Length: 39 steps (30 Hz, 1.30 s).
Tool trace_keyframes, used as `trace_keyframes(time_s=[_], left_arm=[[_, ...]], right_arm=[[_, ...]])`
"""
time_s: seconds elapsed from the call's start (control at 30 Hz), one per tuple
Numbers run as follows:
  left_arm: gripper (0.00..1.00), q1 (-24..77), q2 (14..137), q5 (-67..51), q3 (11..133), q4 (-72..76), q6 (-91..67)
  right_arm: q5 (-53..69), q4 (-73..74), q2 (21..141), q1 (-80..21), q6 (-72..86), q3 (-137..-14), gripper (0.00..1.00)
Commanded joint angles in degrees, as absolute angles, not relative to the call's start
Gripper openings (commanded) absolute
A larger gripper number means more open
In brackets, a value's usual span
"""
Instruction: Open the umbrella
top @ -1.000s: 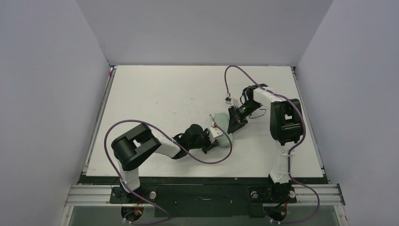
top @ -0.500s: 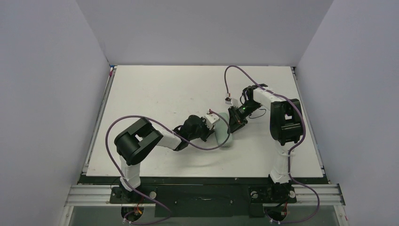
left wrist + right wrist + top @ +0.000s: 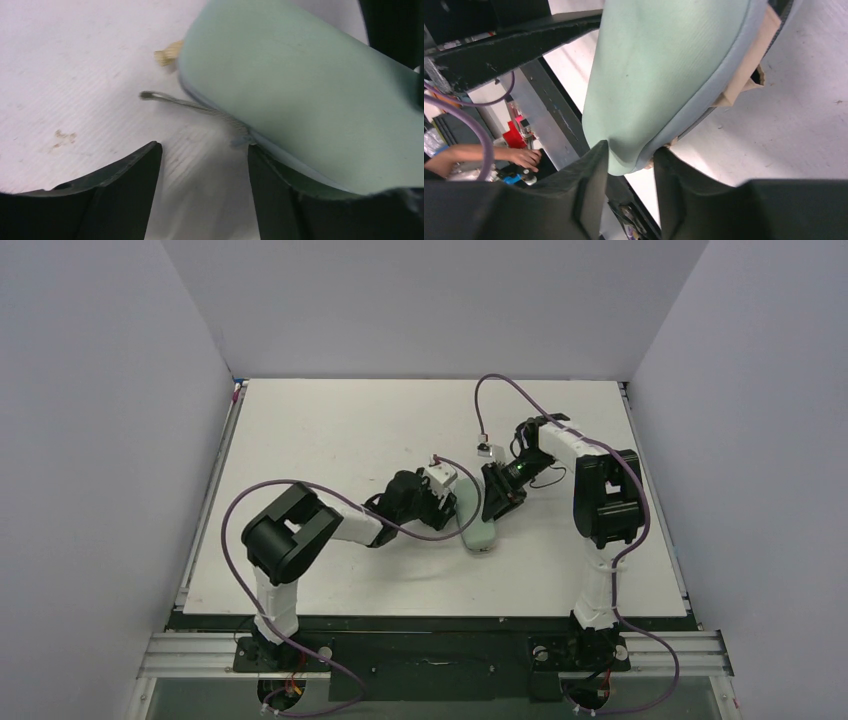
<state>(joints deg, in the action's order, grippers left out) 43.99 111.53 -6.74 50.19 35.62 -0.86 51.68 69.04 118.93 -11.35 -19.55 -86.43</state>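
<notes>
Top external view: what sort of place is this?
Probably a lab robot test cell: plain grey panels wall in a white tabletop on three sides, and an aluminium rail frame at its near edge carries two cabled robot arms.

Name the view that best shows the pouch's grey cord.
Left wrist: the grey cord lies close-up on the table beside the mint pouch. Top view: too small to make out. Right wrist: only the pouch, no cord.
</notes>
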Motion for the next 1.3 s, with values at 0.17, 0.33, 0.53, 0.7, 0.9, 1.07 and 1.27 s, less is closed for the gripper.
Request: trace_keyframes(time_s=[0.17,0.33,0.53,0.7,0.9,1.07,1.27], left_arm=[[0.93,39.4,97.3,-6.3,44.5,32.8,-2.8],[0.97,37.0,92.0,-6.0,45.6,24.5,-8.8],[0.97,35.7,88.7,-3.5,46.2,17.0,-16.6],[0.97,35.5,85.8,-5.9,45.5,16.0,-23.8],[0.97,36.7,84.0,-7.7,44.5,16.9,-25.9],[0.97,37.6,84.3,-6.1,44.4,17.1,-26.1],[0.97,34.1,87.3,-3.3,45.9,15.4,-31.6]], right_arm=[[56.1,72.3,114.4,-12.8,-24.1,-89.5,0.42],[59.0,72.2,114.0,-14.3,-23.2,-89.9,0.43],[59.5,71.3,114.4,-16.0,-22.0,-92.0,0.43],[57.4,61.8,113.0,-17.5,-11.8,-91.2,0.46],[56.0,52.2,111.9,-19.8,-3.1,-90.5,0.49],[57.5,50.4,111.7,-20.8,-1.6,-90.8,0.54],[58.9,49.9,110.9,-23.3,-3.8,-90.3,0.54]])
